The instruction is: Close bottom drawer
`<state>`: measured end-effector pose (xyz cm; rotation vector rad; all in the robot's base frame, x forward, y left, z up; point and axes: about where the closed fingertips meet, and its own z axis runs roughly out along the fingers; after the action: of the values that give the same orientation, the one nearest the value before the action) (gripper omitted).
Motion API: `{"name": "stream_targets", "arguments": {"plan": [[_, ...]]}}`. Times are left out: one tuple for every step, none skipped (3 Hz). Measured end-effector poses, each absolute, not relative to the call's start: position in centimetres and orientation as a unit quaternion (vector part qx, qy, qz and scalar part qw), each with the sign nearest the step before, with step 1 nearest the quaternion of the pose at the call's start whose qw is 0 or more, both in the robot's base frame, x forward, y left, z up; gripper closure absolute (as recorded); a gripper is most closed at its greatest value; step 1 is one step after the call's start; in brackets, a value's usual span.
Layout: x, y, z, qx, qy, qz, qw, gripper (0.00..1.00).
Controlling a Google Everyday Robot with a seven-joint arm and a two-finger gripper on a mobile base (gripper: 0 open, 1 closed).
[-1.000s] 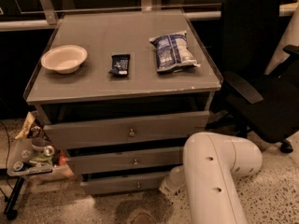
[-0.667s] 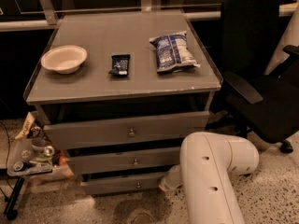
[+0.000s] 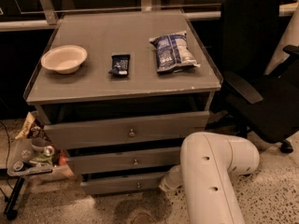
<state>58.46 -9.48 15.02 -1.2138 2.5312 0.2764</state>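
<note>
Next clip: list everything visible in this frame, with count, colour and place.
cabinet: one, grey, centre of view
top drawer: one, grey, tallest front, under the cabinet top
middle drawer: one, grey, below the top drawer
bottom drawer: one, grey, slimmest front, lowest
bowl: one, cream, cabinet top, left
snack bar: one, dark wrapper, cabinet top, middle
chip bag: one, blue and white, cabinet top, right
office chair: one, black, right of the cabinet
cluttered tray: one, low, left of the drawers
robot arm: one, white, lower right foreground
end effector: one, at the arm's tip beside the bottom drawer's right end, mostly hidden
</note>
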Motion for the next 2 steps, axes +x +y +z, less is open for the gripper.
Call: {"name": "stream_targets", "arguments": {"plan": [[58.46,-9.48,15.02,-0.425,0.886,0.097,0.160,0.35],[58.45,-9.47,15.02,-0.425,0.886,0.097,0.160,0.12]]}}
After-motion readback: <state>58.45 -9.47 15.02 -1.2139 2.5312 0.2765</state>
